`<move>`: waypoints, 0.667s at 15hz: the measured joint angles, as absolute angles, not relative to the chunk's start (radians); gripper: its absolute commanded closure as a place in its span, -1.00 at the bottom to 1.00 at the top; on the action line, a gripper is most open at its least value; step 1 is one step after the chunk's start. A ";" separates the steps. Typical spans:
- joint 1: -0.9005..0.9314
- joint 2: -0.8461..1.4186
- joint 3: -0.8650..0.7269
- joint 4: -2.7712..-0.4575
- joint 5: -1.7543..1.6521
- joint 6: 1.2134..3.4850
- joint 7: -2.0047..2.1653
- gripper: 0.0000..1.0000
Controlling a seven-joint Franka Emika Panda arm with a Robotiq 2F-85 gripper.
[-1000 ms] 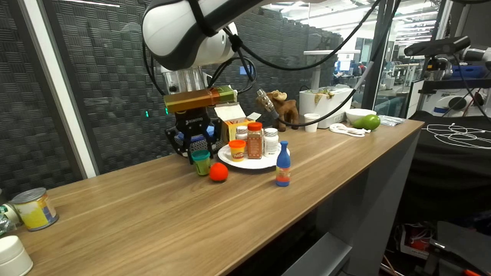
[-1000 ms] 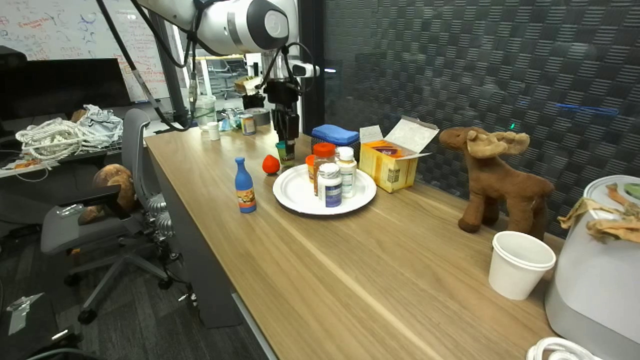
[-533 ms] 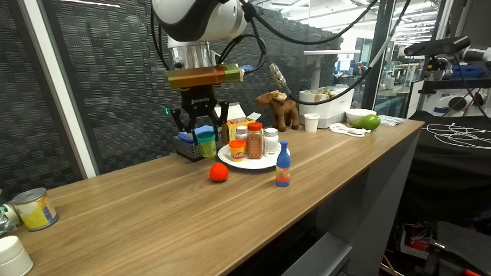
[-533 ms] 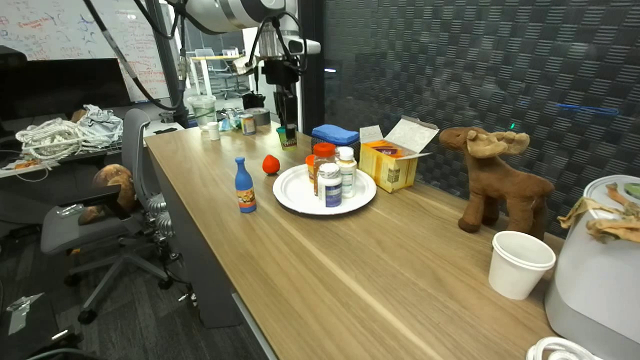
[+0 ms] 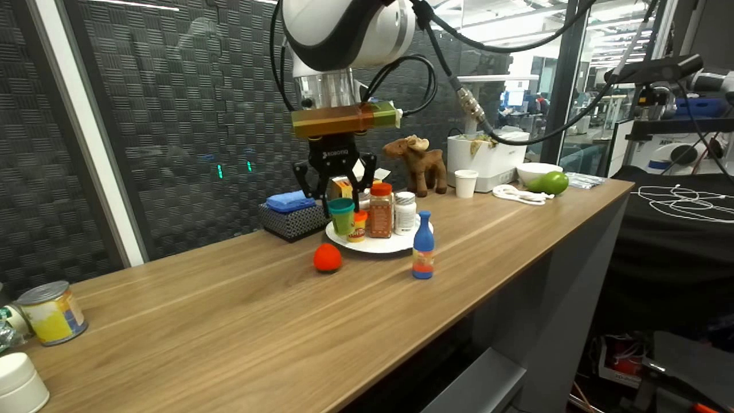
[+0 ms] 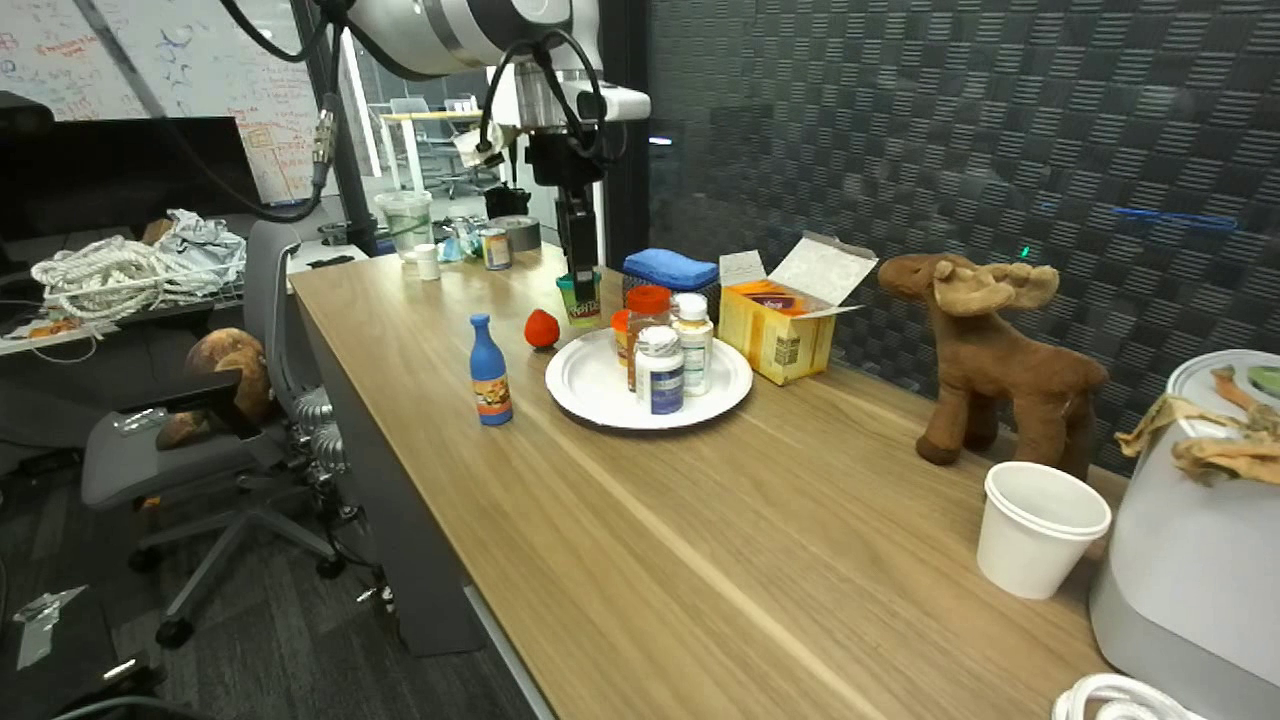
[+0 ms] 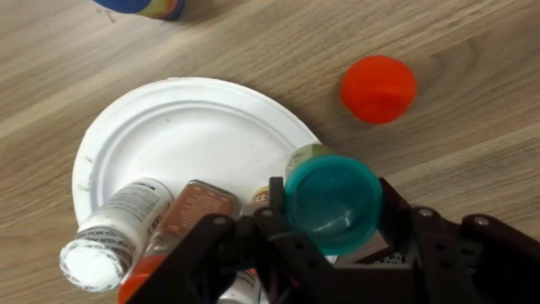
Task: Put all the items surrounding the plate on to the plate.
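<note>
we read an exterior view from left to right. a long stretch of wood on the table point(image 5: 229, 321) runs from the can point(image 5: 53, 314) to the mesh basket point(image 5: 295, 222). right of the basket, we find the gripper point(image 5: 342, 207), its fingers pinching the green tub point(image 5: 344, 225) at the teal lid. the tub is at the left rim of the plate point(image 7: 190, 135); we cannot tell whether its base touches. the red round item point(image 5: 327, 257) sits on the table, near that rim and apart from it. in the wrist view, open room on the plate spans the upper part, inward from the rim; the containers crowd the lower part. to the right, the blue bottle point(image 5: 423, 246) stands upright on the table, off the plate, with wood between it and the table's front edge.

we count, left to right: white jar point(image 5: 22, 385), one; can, one; red round item, one; green tub, one, gripped; on the plate, orange-lidded tub point(image 5: 356, 232), one; red-capped jar point(image 5: 381, 215), one; white bottles point(image 5: 405, 217), two, the left partly hidden behind the jar; past it, blue bottle, one; brown stuffed animal point(image 5: 424, 166), one; white bowl point(image 5: 526, 172), one.
</note>
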State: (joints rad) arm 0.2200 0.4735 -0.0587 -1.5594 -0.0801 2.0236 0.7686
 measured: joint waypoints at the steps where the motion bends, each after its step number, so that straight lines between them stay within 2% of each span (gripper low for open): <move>1: 0.211 0.462 -0.060 -1.592 -0.080 2.047 0.770 0.43; 10: 0.151 0.368 -0.078 -1.790 -0.091 2.175 0.793 0.43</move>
State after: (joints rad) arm 0.1506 0.3682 -0.0778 -1.7904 -0.0908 2.1749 0.7926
